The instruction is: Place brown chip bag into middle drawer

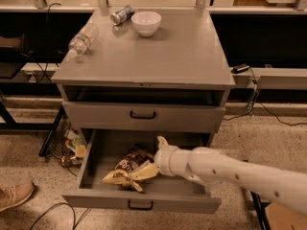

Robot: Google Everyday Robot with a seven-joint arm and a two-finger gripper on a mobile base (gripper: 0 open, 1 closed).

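The brown chip bag point(127, 168) lies crumpled on the floor of the open middle drawer point(144, 203), left of centre. The drawer is the grey cabinet's lowest tier and is pulled out toward me, with a small black handle on its front. My gripper point(156, 158) is inside the drawer, just right of the bag, at the end of the white arm that comes in from the lower right. One finger point(162, 142) points up, clear of the bag; the lower side is close to the bag's pale yellow edge. The gripper looks open.
The drawer front one tier higher point(143, 115) is closed. On the cabinet top point(182, 56) stand a white bowl point(146, 22), a can point(121, 14) and a lying clear bottle point(82, 38). A wire basket point(64, 145) with litter sits left of the cabinet, a shoe point(14, 195) at lower left.
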